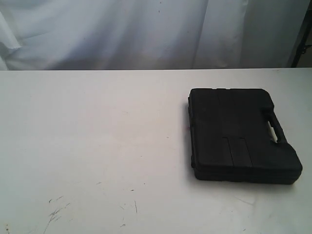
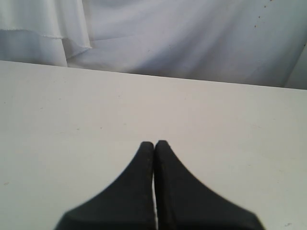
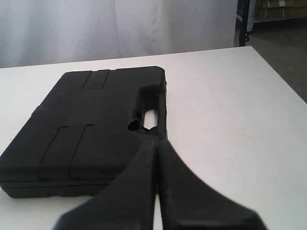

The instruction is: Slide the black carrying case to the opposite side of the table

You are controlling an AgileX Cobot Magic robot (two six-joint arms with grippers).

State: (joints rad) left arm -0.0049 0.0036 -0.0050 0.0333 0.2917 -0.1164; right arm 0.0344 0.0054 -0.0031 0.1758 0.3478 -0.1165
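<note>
The black carrying case (image 1: 241,134) lies flat on the right part of the white table (image 1: 97,146), its handle cut-out toward the right edge. Neither arm shows in the exterior view. In the right wrist view the case (image 3: 86,124) fills the area ahead, and my right gripper (image 3: 157,143) is shut and empty, its tips well above the case's height, not touching it. My left gripper (image 2: 154,143) is shut and empty over bare table (image 2: 72,110), with no case in its view.
A white curtain (image 1: 146,29) hangs behind the table's far edge. Dark scratches (image 1: 56,212) mark the near left of the tabletop. In the right wrist view the table's edge (image 3: 283,81) drops off to a dark floor beside the case.
</note>
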